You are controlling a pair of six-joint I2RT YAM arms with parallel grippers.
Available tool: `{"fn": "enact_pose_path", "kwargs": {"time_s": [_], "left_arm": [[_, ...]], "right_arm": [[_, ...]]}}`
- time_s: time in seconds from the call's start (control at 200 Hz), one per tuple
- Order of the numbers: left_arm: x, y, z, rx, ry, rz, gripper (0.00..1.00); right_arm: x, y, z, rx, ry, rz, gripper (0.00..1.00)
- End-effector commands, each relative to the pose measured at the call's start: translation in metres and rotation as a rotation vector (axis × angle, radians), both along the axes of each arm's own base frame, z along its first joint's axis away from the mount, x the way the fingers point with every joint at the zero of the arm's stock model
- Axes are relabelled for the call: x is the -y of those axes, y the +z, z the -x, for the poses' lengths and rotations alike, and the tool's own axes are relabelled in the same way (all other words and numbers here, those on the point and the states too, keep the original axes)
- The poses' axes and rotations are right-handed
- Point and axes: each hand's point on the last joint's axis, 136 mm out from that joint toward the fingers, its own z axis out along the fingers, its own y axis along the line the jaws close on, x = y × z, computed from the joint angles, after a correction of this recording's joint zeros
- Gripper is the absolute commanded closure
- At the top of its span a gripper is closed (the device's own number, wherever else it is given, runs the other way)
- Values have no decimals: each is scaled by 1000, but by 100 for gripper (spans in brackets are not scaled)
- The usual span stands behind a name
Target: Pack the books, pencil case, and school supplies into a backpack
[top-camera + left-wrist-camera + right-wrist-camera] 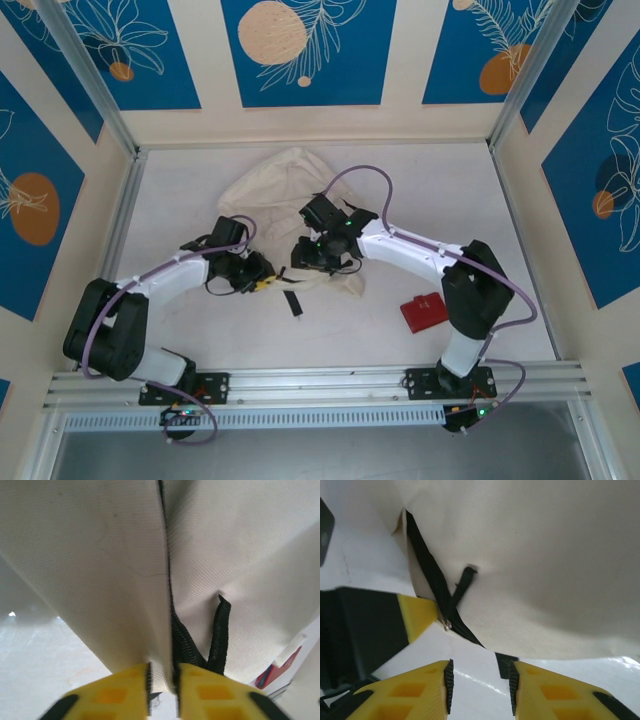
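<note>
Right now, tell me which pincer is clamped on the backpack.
The left pincer: it is pinched shut on the zippered edge of the backpack. The right pincer is open, gripping nothing.

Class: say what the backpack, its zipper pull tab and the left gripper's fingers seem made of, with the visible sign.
Backpack: cream woven cloth, perhaps canvas or polyester, matte; a fine weave grain shows. Pull tab: black woven webbing; ribbed texture. Left gripper's fingers: probably moulded yellow plastic; smooth, with recessed pockets.

White arms (405, 245), purple cables (360, 168), yellow tool fingers (115, 692)
</note>
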Motion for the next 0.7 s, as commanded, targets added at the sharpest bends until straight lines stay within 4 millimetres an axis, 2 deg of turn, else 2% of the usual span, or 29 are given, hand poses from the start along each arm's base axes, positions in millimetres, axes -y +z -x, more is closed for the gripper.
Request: {"fn": "enact_pose_path", "kwargs": {"time_s": [0.0,0.115,0.5,0.695], "left_arm": [[2,2,4,2,-26,-14,90],[4,4,4,21,-36,0,100],[7,12,3,64,-60,23,100],[8,14,2,72,-65,30,100]], "right_arm": [[-16,4,3,-70,-6,-28,64],[-26,-5,2,-138,-12,-12,64],[-52,-32,13,-315,-27,-45,65],[-60,-34,13,-352,-35,-87,71]]}}
